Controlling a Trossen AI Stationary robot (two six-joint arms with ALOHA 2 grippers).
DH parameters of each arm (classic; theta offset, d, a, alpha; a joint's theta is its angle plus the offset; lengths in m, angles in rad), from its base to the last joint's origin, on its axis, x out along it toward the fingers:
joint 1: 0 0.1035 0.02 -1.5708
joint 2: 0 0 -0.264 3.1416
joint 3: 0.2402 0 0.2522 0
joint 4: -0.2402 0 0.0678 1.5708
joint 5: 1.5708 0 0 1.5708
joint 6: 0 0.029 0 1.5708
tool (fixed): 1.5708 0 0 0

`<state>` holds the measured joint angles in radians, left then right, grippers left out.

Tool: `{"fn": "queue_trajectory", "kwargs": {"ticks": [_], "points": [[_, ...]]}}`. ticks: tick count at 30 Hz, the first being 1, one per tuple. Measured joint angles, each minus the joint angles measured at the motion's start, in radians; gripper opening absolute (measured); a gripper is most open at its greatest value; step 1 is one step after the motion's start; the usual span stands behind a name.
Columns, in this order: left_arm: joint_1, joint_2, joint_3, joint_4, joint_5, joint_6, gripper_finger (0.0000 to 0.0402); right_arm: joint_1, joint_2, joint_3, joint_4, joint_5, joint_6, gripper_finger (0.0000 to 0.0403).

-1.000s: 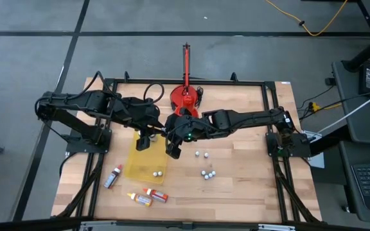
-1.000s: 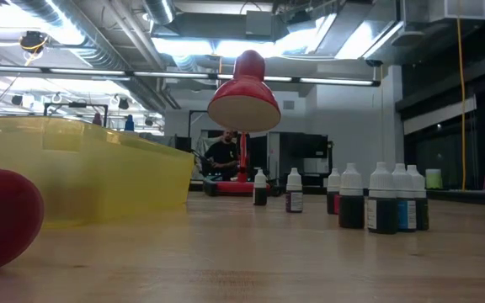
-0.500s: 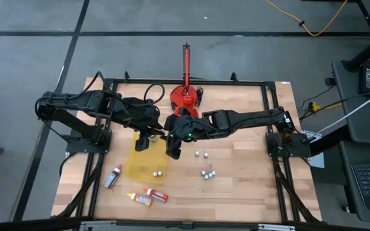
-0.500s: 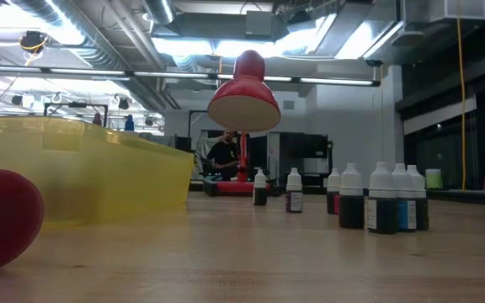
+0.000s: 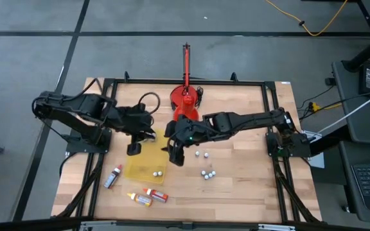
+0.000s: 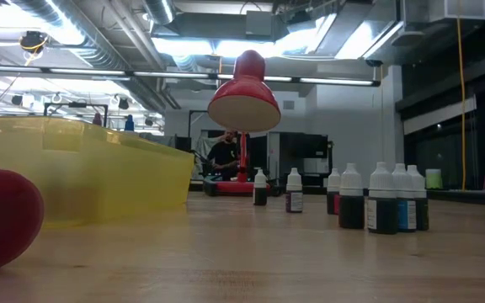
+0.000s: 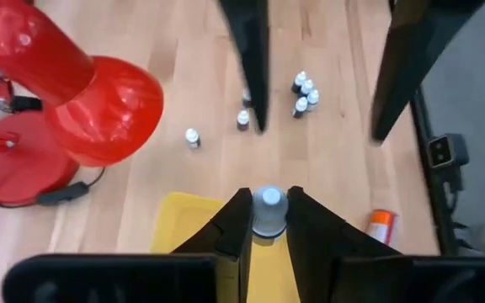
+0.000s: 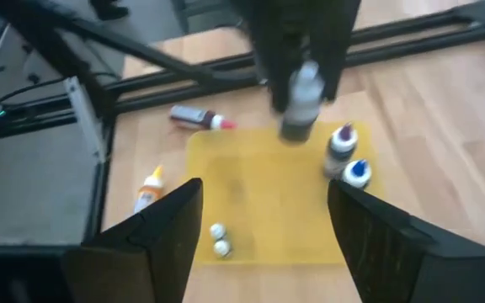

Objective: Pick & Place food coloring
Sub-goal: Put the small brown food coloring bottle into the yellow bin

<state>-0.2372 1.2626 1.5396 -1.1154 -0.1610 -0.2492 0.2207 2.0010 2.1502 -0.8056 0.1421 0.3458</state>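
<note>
Your left tool [image 7: 268,225] is clamped on a bottle [image 7: 269,210] above the yellow tray [image 5: 148,160], frame centre-left; your right tool [image 8: 263,223] hangs spread apart beside it.

Over the yellow tray [image 5: 141,168] you are working in tight room: the left end effector [image 5: 133,149] is hanging at its upper left corner, closed on a small bottle [image 7: 269,207], and the right end effector [image 5: 175,156], fingers spread, is crowding its right edge. Two bottles [image 5: 157,173] are standing inside the tray's lower right corner. The red lamp [image 5: 185,97] is blocking the table's [image 5: 249,186] far middle. A cluster of bottles [image 5: 207,173] is standing right of the tray, and three bottles [image 5: 148,196] are lying near the front left. The front right of the table is lying bare.
</note>
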Motion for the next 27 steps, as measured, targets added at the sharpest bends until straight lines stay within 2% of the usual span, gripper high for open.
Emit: {"fn": "queue_trajectory", "kwargs": {"ticks": [3, 8, 13, 16, 23, 27], "points": [[-0.045, -0.045, -0.066, 0.038, -0.056, -0.027, 0.0053, 0.027, 0.000, 0.000, -0.027, -0.003, 0.014, 0.0257], [-0.095, -0.132, -0.232, 0.149, -0.072, -0.094, 0.0053, 0.078, 0.000, 0.000, -0.053, 0.007, 0.043, 0.0257], [-0.171, -0.189, -0.415, 0.237, -0.132, -0.177, 0.0052, 0.126, -0.002, 0.000, -0.068, 0.101, 0.075, 0.0257], [-0.232, -0.198, -0.510, 0.291, -0.191, -0.225, 0.0052, 0.149, -0.002, 0.000, -0.078, 0.149, 0.100, 0.0257], [-0.378, -0.201, -0.689, 0.459, -0.338, -0.299, 0.0052, 0.163, -0.002, 0.000, -0.088, 0.153, 0.151, 0.0257], [-0.445, -0.201, -0.787, 0.558, -0.380, -0.356, 0.0052, 0.164, -0.002, 0.000, -0.087, 0.153, 0.173, 0.0257]]}}
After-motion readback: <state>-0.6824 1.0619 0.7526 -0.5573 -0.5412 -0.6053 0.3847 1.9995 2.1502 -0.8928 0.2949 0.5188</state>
